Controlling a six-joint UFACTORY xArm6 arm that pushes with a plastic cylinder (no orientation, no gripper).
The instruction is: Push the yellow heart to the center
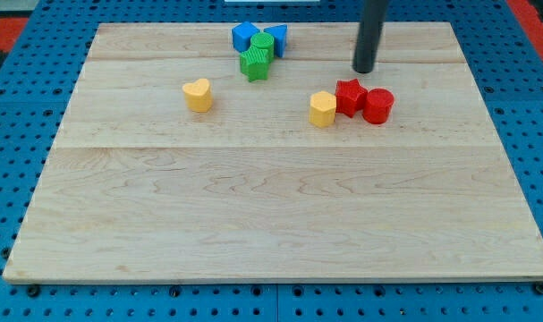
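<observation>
The yellow heart [198, 94] lies on the wooden board [271, 224] at the upper left of the middle. My tip [364, 70] is at the view's upper right, far to the right of the heart. It stands just above the red star [348, 95], apart from it.
A yellow hexagon block [322, 109], the red star and a red cylinder [377, 105] sit in a row right of centre. A blue block [245, 37], a green block [255, 63], another green block [263, 45] and a blue triangle [277, 37] cluster at the top.
</observation>
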